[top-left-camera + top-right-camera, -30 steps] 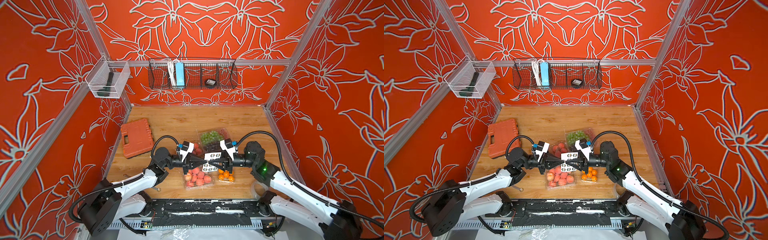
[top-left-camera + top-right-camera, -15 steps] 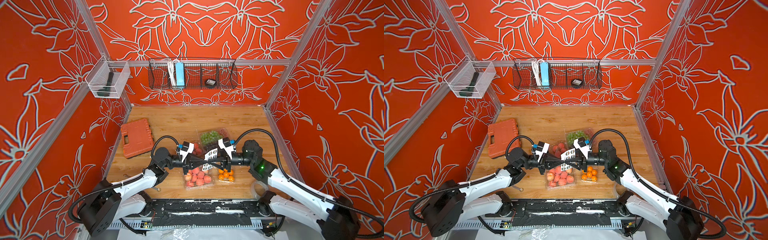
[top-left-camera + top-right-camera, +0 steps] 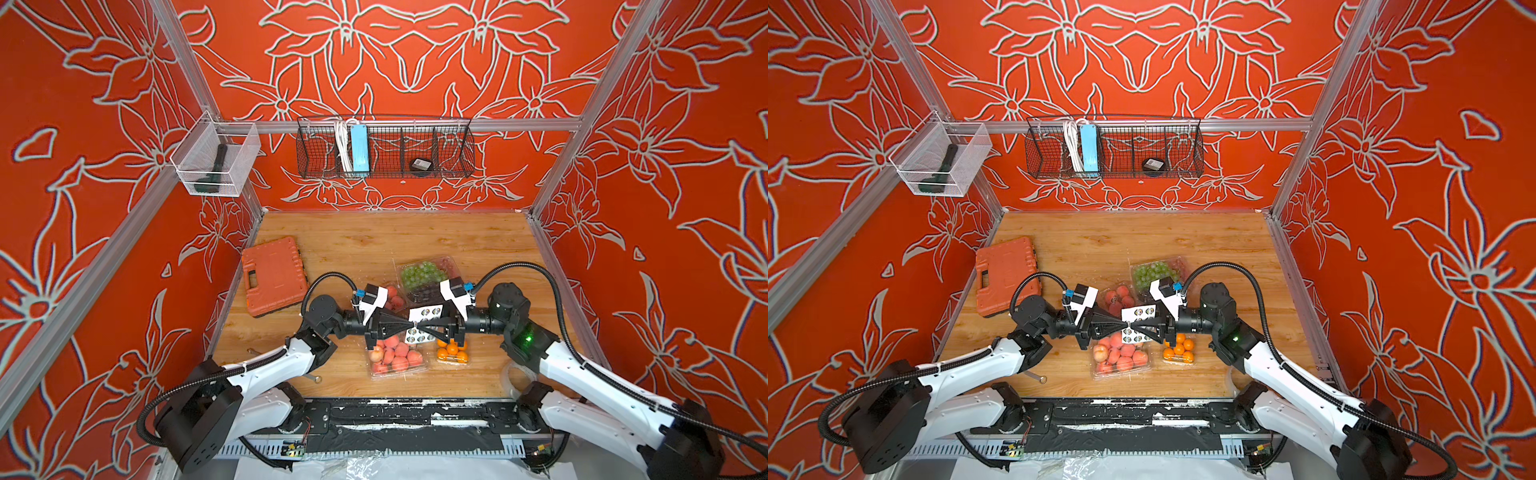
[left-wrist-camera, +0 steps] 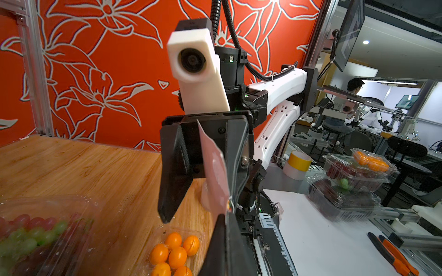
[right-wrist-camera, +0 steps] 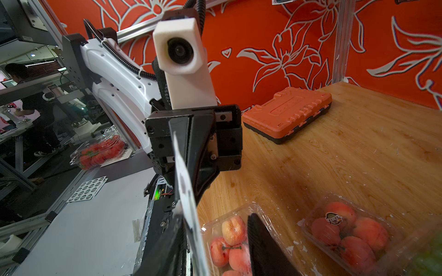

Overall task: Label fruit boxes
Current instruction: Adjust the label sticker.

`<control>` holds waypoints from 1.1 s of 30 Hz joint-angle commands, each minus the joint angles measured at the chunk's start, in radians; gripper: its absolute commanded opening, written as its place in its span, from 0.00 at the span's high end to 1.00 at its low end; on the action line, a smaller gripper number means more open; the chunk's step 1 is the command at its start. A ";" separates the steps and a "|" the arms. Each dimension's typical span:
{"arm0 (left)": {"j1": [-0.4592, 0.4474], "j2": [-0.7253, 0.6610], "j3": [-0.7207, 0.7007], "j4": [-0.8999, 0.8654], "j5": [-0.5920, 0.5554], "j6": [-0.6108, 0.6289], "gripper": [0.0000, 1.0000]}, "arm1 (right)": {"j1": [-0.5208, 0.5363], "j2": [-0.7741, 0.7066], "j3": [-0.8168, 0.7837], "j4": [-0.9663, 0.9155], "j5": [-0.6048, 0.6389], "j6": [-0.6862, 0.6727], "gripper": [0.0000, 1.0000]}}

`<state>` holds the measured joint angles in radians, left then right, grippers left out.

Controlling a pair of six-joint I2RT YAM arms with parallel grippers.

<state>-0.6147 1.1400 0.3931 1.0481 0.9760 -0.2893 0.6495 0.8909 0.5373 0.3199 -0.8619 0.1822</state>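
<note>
The fruit boxes lie together on the wooden table. They are the large peach box [image 3: 395, 355] [image 5: 229, 241], the small peach box [image 3: 392, 297] [image 5: 346, 236], the orange box [image 3: 453, 353] [image 4: 174, 253] and the grape box [image 3: 424, 276] [image 4: 31, 236]. A round sticker [image 5: 333, 218] sits on the small peach box. Above them my left gripper [image 3: 409, 325] [image 3: 1125, 325] is shut on the white sticker sheet [image 3: 424, 313] [image 5: 186, 191]. My right gripper [image 3: 422, 326] [image 5: 214, 213] faces it tip to tip. It is open, and the sheet's edge stands between its fingers.
An orange tool case [image 3: 274, 276] [image 5: 287, 112] lies at the table's left side. A wire basket [image 3: 384, 147] hangs on the back wall. A clear bin [image 3: 216, 162] hangs on the left wall. A small metal piece [image 3: 316, 378] lies near the front edge.
My right gripper is where it was, but its jaws have spread wider around the sheet. The left gripper has stayed shut on the sheet.
</note>
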 commanded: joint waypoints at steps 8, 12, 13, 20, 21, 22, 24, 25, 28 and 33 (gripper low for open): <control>0.000 -0.026 0.010 0.044 0.048 -0.013 1.00 | -0.019 -0.052 -0.016 0.054 -0.126 -0.002 0.72; 0.000 -0.037 -0.002 0.079 0.057 -0.035 1.00 | -0.019 -0.038 -0.008 0.041 -0.139 -0.011 0.88; 0.000 -0.037 0.001 0.072 0.056 -0.031 1.00 | -0.019 -0.037 -0.010 0.051 -0.149 -0.005 0.91; 0.000 -0.052 0.012 -0.013 -0.051 0.002 0.72 | -0.019 -0.073 -0.006 0.002 -0.030 -0.017 1.00; -0.001 -0.080 0.009 -0.059 -0.141 0.020 0.58 | -0.019 -0.087 -0.008 -0.012 0.021 -0.016 1.00; 0.000 -0.111 0.006 -0.105 -0.237 0.037 0.48 | -0.019 -0.098 -0.011 -0.025 0.067 -0.017 1.00; -0.005 -0.183 -0.018 -0.148 -0.408 0.071 0.41 | -0.019 -0.109 -0.015 -0.033 0.131 -0.010 1.00; -0.016 -0.219 -0.038 -0.150 -0.479 0.087 0.38 | -0.019 -0.106 -0.015 -0.031 0.150 -0.001 1.00; -0.088 -0.262 -0.046 -0.203 -0.579 0.174 0.46 | -0.017 -0.084 -0.002 -0.033 0.208 0.014 1.00; -0.201 -0.214 -0.021 -0.224 -0.733 0.257 0.56 | -0.017 -0.065 0.008 -0.014 0.274 0.030 1.00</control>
<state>-0.7902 0.9039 0.3592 0.8532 0.3958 -0.1040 0.6338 0.8249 0.5270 0.2886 -0.6655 0.1967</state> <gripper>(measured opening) 0.447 0.045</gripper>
